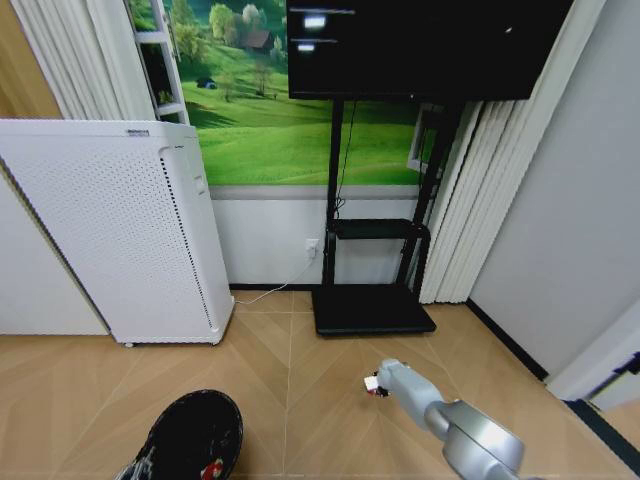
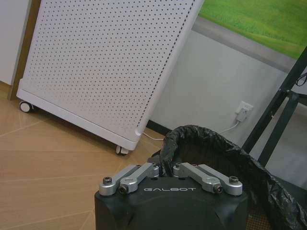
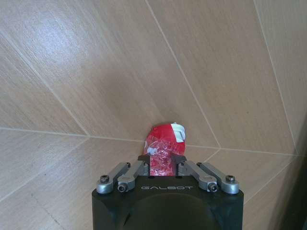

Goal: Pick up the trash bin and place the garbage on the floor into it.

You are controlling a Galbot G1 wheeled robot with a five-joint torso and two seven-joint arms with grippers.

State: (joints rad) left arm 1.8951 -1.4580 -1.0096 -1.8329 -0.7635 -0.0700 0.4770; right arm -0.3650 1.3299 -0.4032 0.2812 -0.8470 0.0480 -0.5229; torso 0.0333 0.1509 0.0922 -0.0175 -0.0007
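The trash bin (image 1: 195,435), round and black with a crinkled black liner, is at the lower left of the head view. My left gripper (image 2: 164,168) is shut on its rim (image 2: 216,139). A red and white scrap (image 1: 213,468) lies inside the bin. To the right, my right arm reaches down to the parquet floor (image 1: 300,400). Its gripper (image 1: 378,383) (image 3: 163,165) is closing on a piece of garbage, a red-and-white wrapper (image 3: 163,139) (image 1: 371,383), just above the floor (image 3: 96,72).
A tall white perforated cabinet on castors (image 1: 120,230) (image 2: 105,62) stands at the left against the wall. A black TV stand (image 1: 372,310) with a flat base stands straight ahead. A white cable runs from a wall socket (image 2: 244,109). A grey wall (image 1: 560,200) closes the right side.
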